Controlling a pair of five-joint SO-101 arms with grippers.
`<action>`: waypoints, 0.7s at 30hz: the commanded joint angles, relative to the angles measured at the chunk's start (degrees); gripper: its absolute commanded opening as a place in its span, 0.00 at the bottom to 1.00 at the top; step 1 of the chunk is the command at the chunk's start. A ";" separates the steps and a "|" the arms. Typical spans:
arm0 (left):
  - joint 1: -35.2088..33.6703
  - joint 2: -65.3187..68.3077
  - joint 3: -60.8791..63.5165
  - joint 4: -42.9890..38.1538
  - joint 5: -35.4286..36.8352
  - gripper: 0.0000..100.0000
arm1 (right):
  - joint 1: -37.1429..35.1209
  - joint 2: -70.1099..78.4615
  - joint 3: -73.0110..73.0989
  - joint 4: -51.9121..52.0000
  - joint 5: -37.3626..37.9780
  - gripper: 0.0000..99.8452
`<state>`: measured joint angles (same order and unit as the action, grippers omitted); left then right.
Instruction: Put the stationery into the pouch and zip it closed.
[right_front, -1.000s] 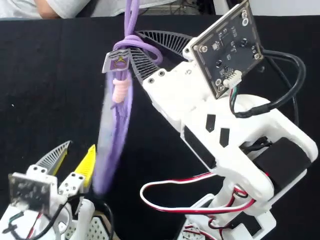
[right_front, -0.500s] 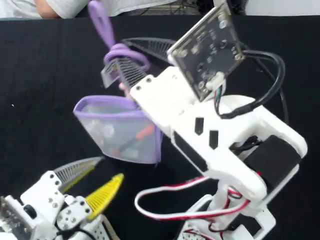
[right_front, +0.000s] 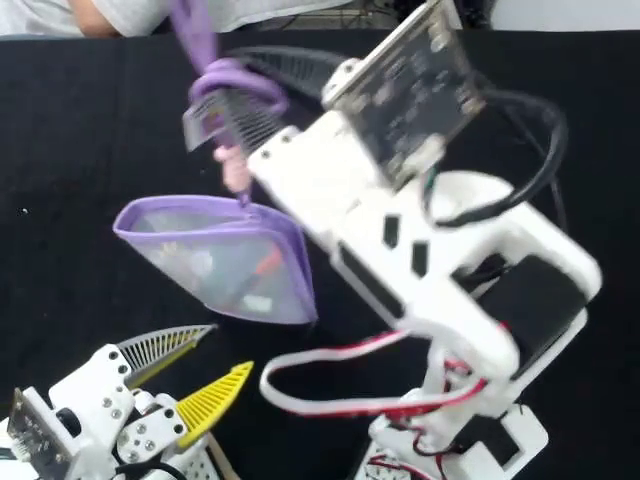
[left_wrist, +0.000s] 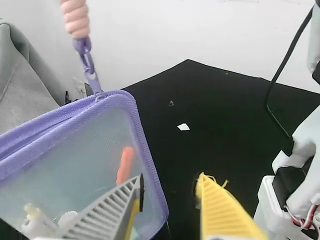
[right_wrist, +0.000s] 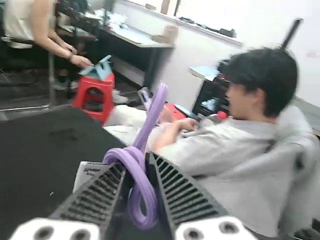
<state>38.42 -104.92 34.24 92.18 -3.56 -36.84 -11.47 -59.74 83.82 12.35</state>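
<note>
1 pouch (right_front: 225, 265) – hanging | right gripper (right_wrist: 136, 162) clenched on its 1 cord (right_front: 225, 75) | left gripper (left_wrist: 170, 180) – spread apart

1. We see the right arm (right_front: 330, 190) as a chunky white plastic shell with small black slots (right_front: 390, 232) cut into its side.
2. A dark square circuit board (right_front: 405, 85) with silvery corner screws is fixed to it.
3. A thick black cable (right_front: 550, 140) loops off the board, and thin red and white wires (right_front: 320, 362) curl lower down.
4. We see black motor blocks (right_front: 530, 300) set into the white shell.
5. Its fingers (right_wrist: 177, 192) are black and ribbed, on a white mount with round screw holes (right_wrist: 44, 233).
6. We find the left arm (right_front: 95, 400) white too, with a smaller dark board (right_front: 35, 435), one grey ribbed finger (left_wrist: 107, 212) and one yellow ribbed finger (left_wrist: 222, 210).
</note>
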 joint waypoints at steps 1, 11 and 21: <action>0.75 0.18 -0.22 0.00 0.18 0.19 | 7.03 -2.86 -5.23 -1.67 0.70 0.01; 0.75 0.18 -0.13 0.00 0.18 0.19 | 16.26 -5.05 -10.59 -1.76 3.87 0.01; 0.84 0.18 -0.04 0.00 0.18 0.19 | 16.70 -7.34 -10.15 -0.26 3.96 0.01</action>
<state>38.42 -104.92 34.24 92.18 -3.56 -20.57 -17.45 -68.00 83.82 15.87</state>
